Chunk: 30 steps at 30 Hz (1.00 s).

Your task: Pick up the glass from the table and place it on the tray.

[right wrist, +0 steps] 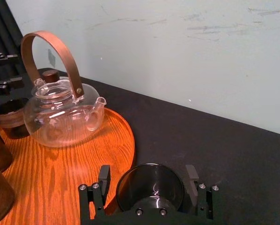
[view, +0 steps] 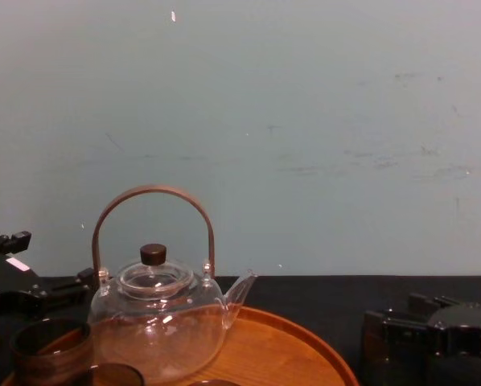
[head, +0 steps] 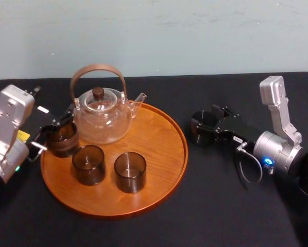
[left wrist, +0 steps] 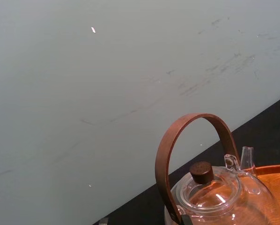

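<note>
Right claw [right wrist: 148,171] open astride one glass [right wrist: 151,194], left claw [head: 56,128] by tray [head: 159,149], three glasses [head: 88,163], teapot [head: 102,118]

Black-cloth table [head: 205,206], round wooden tray [head: 159,154], dark glass [head: 201,126] beside it

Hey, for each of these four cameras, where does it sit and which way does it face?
Head: high up, looking down on the tray; left pincer at its left edge, right pincer beside it.
Chest: low, looking across the table; pincers in lower corners.
Left wrist: tilted up at the wall.
Right wrist: its own fingers flank the glass.
All four share the teapot.
</note>
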{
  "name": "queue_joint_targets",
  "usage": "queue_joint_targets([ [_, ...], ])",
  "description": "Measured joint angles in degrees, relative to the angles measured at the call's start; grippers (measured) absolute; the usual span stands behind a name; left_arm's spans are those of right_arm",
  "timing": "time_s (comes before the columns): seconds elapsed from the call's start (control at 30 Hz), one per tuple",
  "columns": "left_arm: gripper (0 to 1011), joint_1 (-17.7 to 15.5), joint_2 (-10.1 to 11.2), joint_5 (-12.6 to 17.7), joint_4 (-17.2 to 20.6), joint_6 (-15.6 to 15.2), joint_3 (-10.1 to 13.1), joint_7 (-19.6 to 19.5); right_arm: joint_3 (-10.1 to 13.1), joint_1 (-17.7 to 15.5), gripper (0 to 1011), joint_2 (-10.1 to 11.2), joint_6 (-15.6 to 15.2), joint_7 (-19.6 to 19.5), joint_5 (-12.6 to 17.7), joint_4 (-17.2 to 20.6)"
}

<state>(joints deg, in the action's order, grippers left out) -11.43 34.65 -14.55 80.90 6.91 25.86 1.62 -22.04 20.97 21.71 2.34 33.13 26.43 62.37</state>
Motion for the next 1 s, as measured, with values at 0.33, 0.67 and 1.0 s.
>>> queue_joint_targets([
  [0.33,1001,0.0,0.0,0.0,0.0,0.0,0.0,0.0,-0.08,0.01,1002,-0.21,0.0,-0.05,0.05,-0.87],
  [0.67,1001,0.0,0.0,0.0,0.0,0.0,0.0,0.0,-0.32,0.23,1002,-0.43,0.0,0.09,-0.02,-1.59],
  [1.0,1001,0.0,0.0,0.0,0.0,0.0,0.0,0.0,-0.75,0.9,1003,-1.07,-0.06,0.37,-0.29,-3.32],
])
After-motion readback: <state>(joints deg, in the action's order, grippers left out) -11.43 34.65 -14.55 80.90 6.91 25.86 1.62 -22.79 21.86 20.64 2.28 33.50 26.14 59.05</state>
